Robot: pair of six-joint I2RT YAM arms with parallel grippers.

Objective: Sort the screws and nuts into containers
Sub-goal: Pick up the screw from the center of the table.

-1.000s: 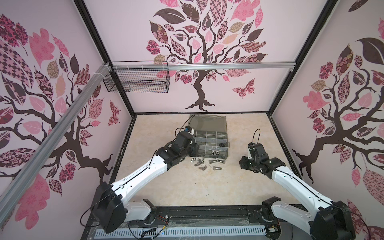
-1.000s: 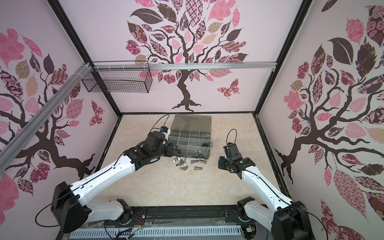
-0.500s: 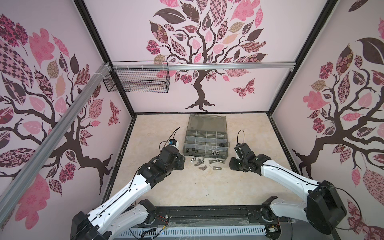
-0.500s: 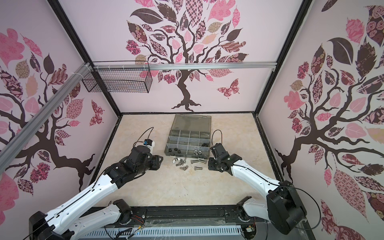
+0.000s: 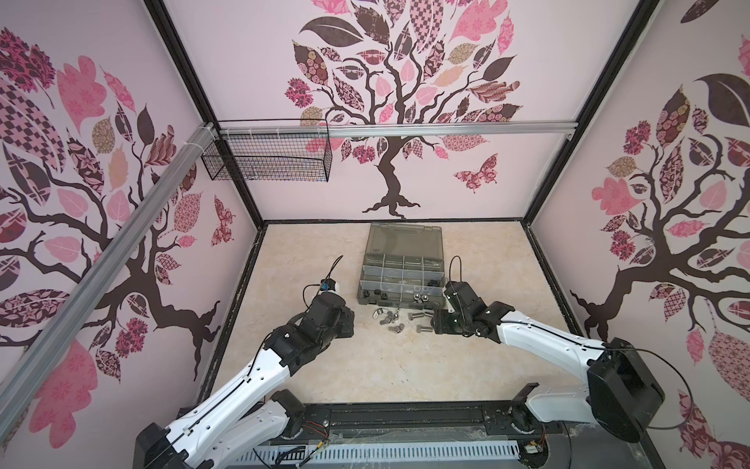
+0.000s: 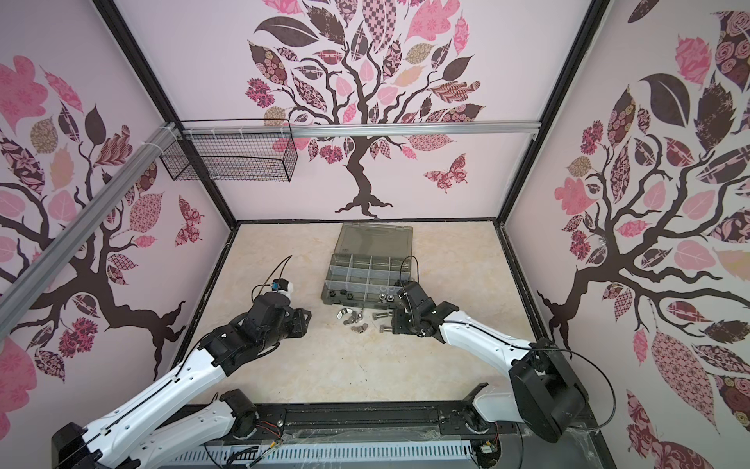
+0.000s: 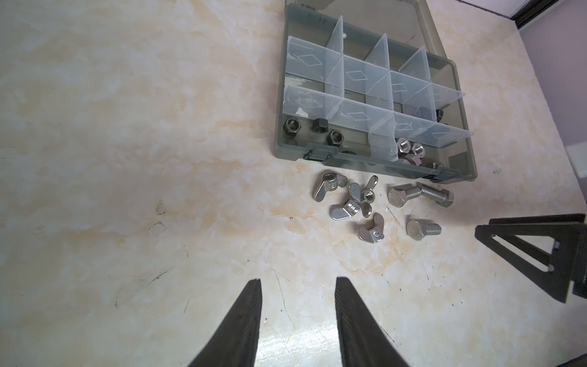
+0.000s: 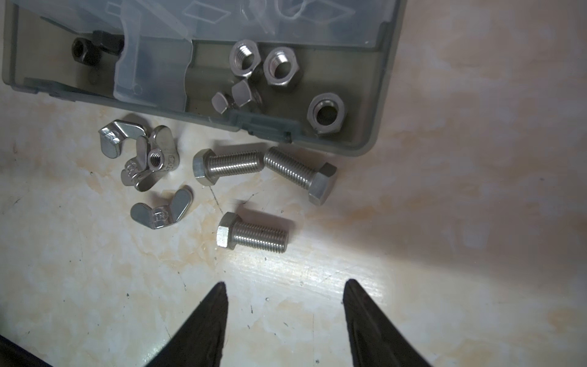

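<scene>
While the left hand (image 7: 298, 279) hangs parted and empty, the right hand (image 8: 286, 281) gapes empty beside screws (image 8: 252, 236).

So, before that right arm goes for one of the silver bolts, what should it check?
1. Right gripper open, empty: ok.
2. Nearest silver hex-head bolt lies alone, apart from the other two bolts: ok.
3. Smoky grey plastic organizer case, lid open: ok.
4. Left gripper open, empty, away from the bolts: ok.
5. Silver wing nuts clear of that bolt: ok.
6. Which compartment takes bolts: cannot tell.
</scene>
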